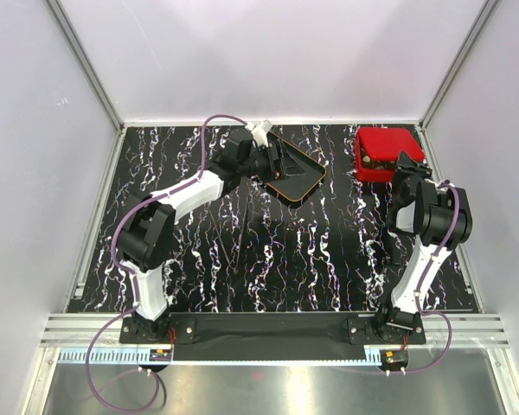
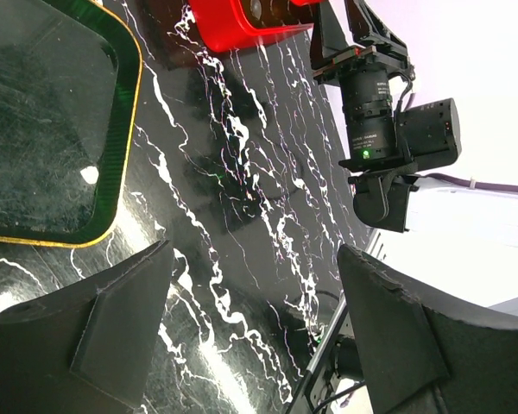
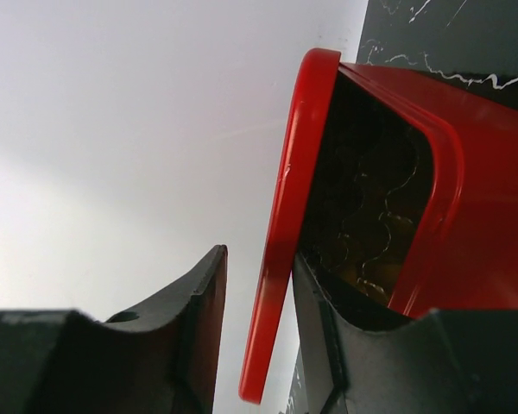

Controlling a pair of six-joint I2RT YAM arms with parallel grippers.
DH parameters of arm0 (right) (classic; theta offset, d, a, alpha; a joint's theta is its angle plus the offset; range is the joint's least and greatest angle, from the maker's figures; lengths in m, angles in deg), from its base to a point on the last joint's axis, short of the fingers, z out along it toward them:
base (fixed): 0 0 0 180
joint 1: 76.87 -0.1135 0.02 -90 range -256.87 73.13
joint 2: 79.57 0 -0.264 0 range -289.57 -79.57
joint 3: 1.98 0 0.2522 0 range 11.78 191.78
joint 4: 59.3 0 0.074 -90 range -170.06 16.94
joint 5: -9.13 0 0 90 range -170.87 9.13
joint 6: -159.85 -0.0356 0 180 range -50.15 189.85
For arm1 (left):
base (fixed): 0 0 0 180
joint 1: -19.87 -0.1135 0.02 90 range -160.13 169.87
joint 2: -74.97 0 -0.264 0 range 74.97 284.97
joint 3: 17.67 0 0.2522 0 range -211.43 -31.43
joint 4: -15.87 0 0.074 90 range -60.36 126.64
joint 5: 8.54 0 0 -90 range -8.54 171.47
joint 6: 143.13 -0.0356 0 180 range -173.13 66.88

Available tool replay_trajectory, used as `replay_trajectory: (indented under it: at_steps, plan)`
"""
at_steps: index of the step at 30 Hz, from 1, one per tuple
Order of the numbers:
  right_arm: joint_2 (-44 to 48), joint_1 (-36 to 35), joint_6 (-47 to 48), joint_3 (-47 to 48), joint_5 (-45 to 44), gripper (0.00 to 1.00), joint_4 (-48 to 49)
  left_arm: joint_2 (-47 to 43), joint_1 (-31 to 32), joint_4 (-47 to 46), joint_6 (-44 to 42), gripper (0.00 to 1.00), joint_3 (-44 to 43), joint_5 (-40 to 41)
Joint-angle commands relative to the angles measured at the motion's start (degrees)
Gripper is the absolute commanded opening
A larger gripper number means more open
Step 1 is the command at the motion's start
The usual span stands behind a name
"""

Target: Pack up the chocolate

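Note:
The red box (image 1: pixel 387 154) sits at the back right of the table. My right gripper (image 1: pixel 405 166) is at its near edge. In the right wrist view a red rim (image 3: pixel 281 259) of the box stands between my open right gripper (image 3: pixel 259 319) fingers, close against the right finger (image 3: pixel 354 345) and apart from the left one. The dark inside (image 3: pixel 371 207) shows wavy gold outlines, but I cannot make out the chocolate there. My left gripper (image 1: pixel 279 160) hovers open and empty (image 2: pixel 255 328) over the table beside the black tray (image 2: pixel 112 172), which looks bare.
The orange-rimmed black tray (image 1: pixel 304 183) lies at the back centre, partly under the left arm. White walls close in the table at the back and sides. The right arm's camera and wrist (image 2: pixel 375 103) show in the left wrist view beside the red box (image 2: pixel 242 21).

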Motion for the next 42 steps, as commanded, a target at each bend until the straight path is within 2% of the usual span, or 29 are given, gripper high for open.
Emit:
replay_trajectory:
  at_steps: [1, 19, 22, 25, 26, 29, 32, 34, 35, 38, 40, 42]
  plan:
    - [4.04, -0.23, 2.60, -0.75, 1.66, 0.43, 1.21, -4.29, -0.04, -3.41, -0.12, 0.82, 0.69, 1.30]
    - [10.36, 0.56, 6.03, -6.72, 9.05, 0.44, -11.36, -6.66, -0.04, -2.09, -0.65, 0.82, 1.83, 2.62]
    - [13.87, 1.18, 6.29, -7.25, 11.93, 0.44, -16.80, -6.84, -0.04, -2.09, -0.48, 0.82, 1.75, 2.88]
    - [19.67, 1.27, 10.66, -4.71, 15.54, 0.43, -30.57, -6.93, -0.04, -2.09, -0.47, 0.82, 1.75, 2.88]
    - [22.91, 1.18, 12.34, -3.22, 16.08, 0.44, -42.01, -7.02, -0.04, -2.09, -0.56, 0.82, 1.83, 2.97]
    - [27.05, 1.00, 18.49, 4.76, 16.61, 0.43, -61.65, -7.11, -0.13, -2.27, -0.65, 0.83, 2.19, 3.32]
    - [28.04, 1.00, 24.64, 10.48, 12.93, 0.43, -74.44, -7.28, -0.13, -2.35, -0.48, 0.83, 2.54, 3.49]
    - [25.24, 1.00, 32.52, 21.45, 12.39, 0.43, -82.08, -7.37, -0.13, -2.36, -0.47, 0.83, 2.80, 3.58]
    - [20.79, 1.00, 34.84, 25.75, 12.74, 0.42, -88.56, -7.37, -0.13, -2.27, -0.47, 0.83, 2.80, 3.84]
    - [9.78, 1.00, 43.63, 47.68, 14.68, 0.40, -102.04, -7.02, -0.13, -1.22, -1.26, 0.84, 2.45, 3.93]
    - [4.08, 1.00, 47.75, 53.80, 15.64, 0.39, -106.18, -7.19, -0.13, -1.12, -1.53, 0.84, 2.80, 4.46]
    - [2.03, 1.00, 50.40, 58.40, 18.34, 0.38, -104.98, -7.10, -0.13, -1.04, -1.70, 0.84, 2.89, 4.64]
